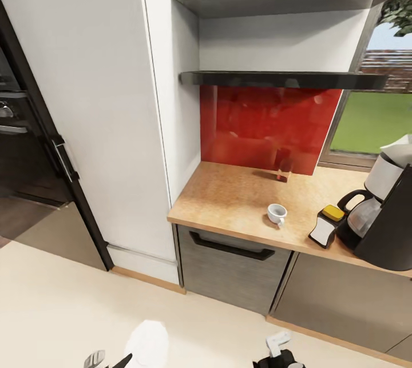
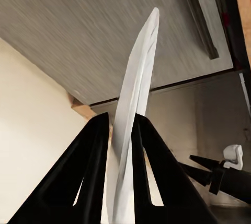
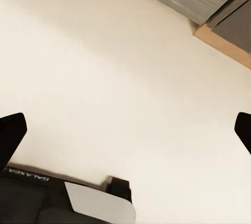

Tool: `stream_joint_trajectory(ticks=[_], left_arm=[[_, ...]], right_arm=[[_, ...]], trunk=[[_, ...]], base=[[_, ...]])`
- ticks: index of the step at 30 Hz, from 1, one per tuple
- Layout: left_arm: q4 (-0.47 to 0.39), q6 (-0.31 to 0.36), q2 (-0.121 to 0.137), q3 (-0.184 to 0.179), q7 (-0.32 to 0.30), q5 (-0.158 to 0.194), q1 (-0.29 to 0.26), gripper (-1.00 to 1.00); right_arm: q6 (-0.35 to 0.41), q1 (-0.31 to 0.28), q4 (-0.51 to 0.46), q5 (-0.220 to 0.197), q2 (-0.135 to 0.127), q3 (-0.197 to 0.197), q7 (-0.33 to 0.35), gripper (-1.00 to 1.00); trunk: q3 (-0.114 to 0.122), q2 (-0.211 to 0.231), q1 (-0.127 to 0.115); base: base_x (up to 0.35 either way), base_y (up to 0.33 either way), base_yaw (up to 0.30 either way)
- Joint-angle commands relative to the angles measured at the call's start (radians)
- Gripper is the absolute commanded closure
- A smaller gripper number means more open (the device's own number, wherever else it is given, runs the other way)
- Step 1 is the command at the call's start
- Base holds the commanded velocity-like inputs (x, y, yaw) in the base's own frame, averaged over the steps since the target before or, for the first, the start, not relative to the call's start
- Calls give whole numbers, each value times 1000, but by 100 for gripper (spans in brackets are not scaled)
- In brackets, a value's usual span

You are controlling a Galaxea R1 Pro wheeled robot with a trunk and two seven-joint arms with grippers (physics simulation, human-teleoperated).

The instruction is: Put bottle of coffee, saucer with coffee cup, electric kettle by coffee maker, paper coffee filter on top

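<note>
Here, at the far left of the head view, a dark built-in oven [image 1: 14,127] stands beside a tall white cabinet [image 1: 97,99]. To the right of that cabinet runs the worktop [image 1: 229,196], tan and speckled, over a grey drawer [image 1: 232,268] with a black pull. Behind it a glossy red backsplash [image 1: 266,125] sits under a dark shelf [image 1: 280,78]. A small object stands upright at the back of the worktop, against the red panel. Nearer the front edge the coffee cup [image 1: 277,213] rests directly on the worktop, well apart from that object. Further right the bottle of coffee with a yellow top [image 1: 326,225] stands just beside the coffee maker [image 1: 386,213], whose glass carafe faces the bottle and whose body is cut by the picture's right edge. A window [image 1: 372,110] with green lawn lies behind it. At the bottom of the head view the left end effector [image 1: 109,360] holds the saucer [image 1: 147,345] above the pale floor [image 1: 68,305]; in the left wrist view its black fingers [image 2: 97,172] pinch the white dish edge-on, so the saucer [image 2: 137,98] stands nearly upright between them. The right end effector [image 3: 125,130] is spread wide over bare floor, gripping nothing, with its fingertips [image 3: 11,130] at the edges of the right wrist view.
</note>
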Motion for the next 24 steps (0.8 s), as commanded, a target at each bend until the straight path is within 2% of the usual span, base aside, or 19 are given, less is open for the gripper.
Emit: stream_joint_trajectory(ticks=[1,7,12,18,24], left_arm=[[5,-10,1,-8,1,6,-1,100],[15,-9,5,-5,2,8,-1,100],[14,-11,9,-7,0,9,-1,100],[15,-10,9,-8,0,9,-1,100],[16,-11,9,-7,0,10,0,100]], right_arm=[[-4,-1,2,-10,0,7,4,-100],[-5,-1,0,-16,9,4,5,-100],[-4,-1,1,-16,10,3,6,-100],[-4,-1,2,-16,10,4,7,-100],[-3,-1,2,-17,11,3,7,-100]], trunk=[[-2,-2,1],[-2,-2,1],[-2,-2,1],[-2,-2,1],[-2,-2,1]], base=[[0,0,0],[0,0,-11],[0,-251,-19],[-19,-270,-218],[-176,-229,-262]])
